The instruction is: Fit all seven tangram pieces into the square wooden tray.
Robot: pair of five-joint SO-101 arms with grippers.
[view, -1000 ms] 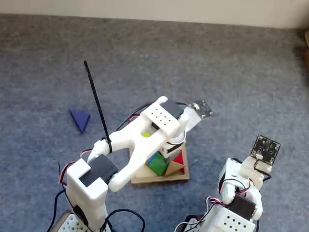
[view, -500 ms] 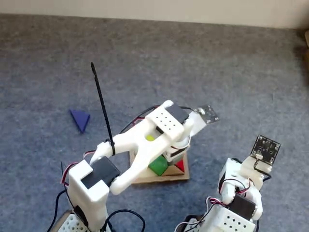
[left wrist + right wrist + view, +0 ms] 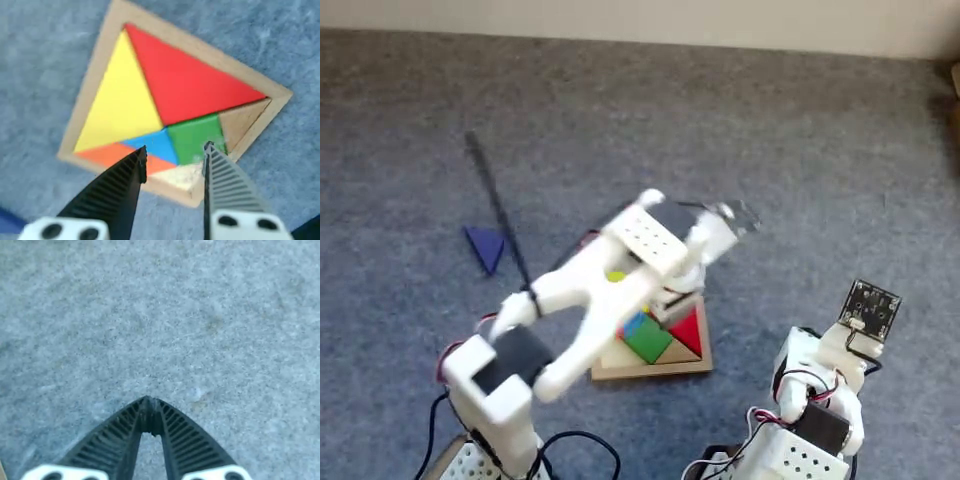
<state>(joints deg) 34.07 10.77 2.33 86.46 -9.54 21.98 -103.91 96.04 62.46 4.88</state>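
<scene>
The square wooden tray [image 3: 107, 47] lies on the carpet under my left gripper [image 3: 175, 148], which hangs open above its edge with nothing between the fingers. Inside the tray are a yellow triangle [image 3: 120, 105], a red triangle [image 3: 185, 85], a green piece [image 3: 195, 142], a small blue piece [image 3: 157, 145], an orange piece [image 3: 120, 155] and a pale wood piece [image 3: 180, 176]. A triangular patch of bare tray floor [image 3: 240, 125] shows beside the green piece. A dark blue triangle [image 3: 486, 247] lies apart on the carpet, left of the tray [image 3: 655, 367]. My right gripper [image 3: 150, 402] is shut over bare carpet.
The left arm [image 3: 610, 290] stretches over the tray's far half, with a black cable tie [image 3: 495, 205] sticking up from it. The right arm [image 3: 830, 385] is folded at the near right. Grey carpet lies open on all sides.
The left arm has swung a little to the left, uncovering more of the red and green pieces. The right arm has not moved.
</scene>
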